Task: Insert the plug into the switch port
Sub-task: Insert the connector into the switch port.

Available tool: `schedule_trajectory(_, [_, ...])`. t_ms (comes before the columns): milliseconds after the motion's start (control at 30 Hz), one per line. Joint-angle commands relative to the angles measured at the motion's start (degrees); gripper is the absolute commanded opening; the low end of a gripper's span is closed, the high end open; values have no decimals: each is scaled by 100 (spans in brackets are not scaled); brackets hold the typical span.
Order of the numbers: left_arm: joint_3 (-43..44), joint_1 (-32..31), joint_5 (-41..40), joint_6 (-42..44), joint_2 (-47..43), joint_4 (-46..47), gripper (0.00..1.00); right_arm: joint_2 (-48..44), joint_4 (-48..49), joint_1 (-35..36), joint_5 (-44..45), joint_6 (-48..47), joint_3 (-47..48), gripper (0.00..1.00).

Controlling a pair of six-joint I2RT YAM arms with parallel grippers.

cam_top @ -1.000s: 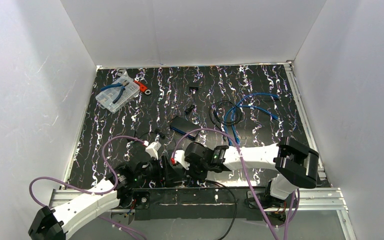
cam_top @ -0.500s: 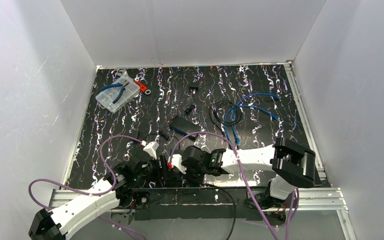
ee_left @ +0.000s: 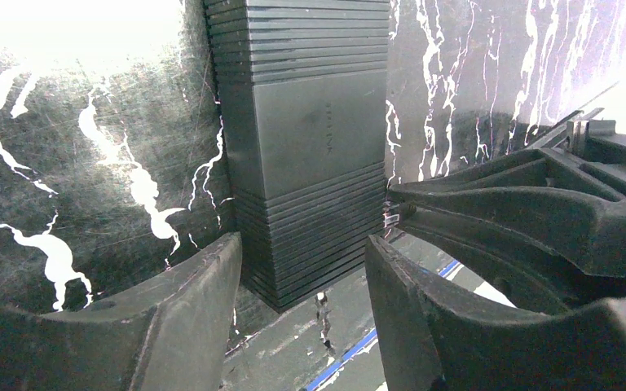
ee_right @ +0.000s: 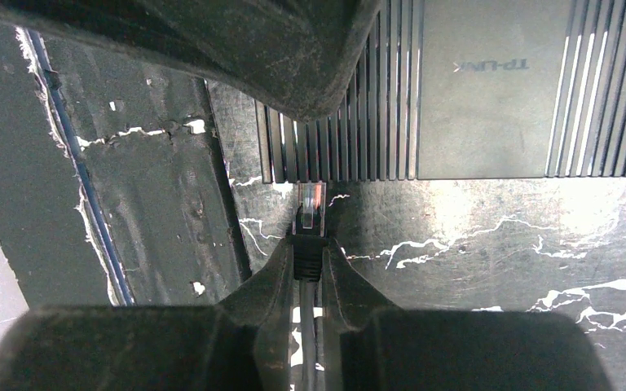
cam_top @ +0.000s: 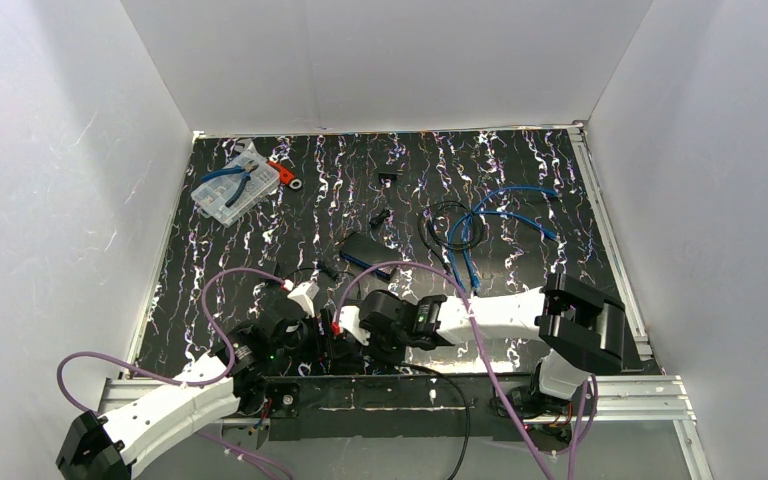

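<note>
Your right gripper (ee_right: 310, 252) is pinched narrow on the clear plug (ee_right: 310, 208), lower centre of the right wrist view. The plug tip sits right at the ribbed edge of the switch (ee_right: 489, 90); can't tell if it touches. The logo (ee_right: 486, 64) reads TP-LINK, upside down, upper right. Your left gripper (ee_left: 301, 269) is part open at the near end of the switch, on the bench (ee_right: 497, 236).

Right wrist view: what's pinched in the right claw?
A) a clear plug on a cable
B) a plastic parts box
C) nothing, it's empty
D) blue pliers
A: the clear plug sits pinched in the right claw, its cable running back between the fingers and its tip pointing at the edge of the ribbed switch.
</note>
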Motion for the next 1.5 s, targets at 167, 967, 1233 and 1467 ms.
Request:
schedule_trajectory(167, [4,-19,-54,133,77,-237,56,215,-587,-25,89,-120,368,1])
schedule_trajectory(967, [-49,-17,123,183,199,-41,55,351,-616,-25,179,-168,662,1])
schedule_trajectory(1233, [-47,-16,265,231,552,197,54,142,-396,-24,298,-356,569,1])
schedule_trajectory(1467, [-66,-21,346,232,623,275,52,160,-295,-25,367,-424,618,1])
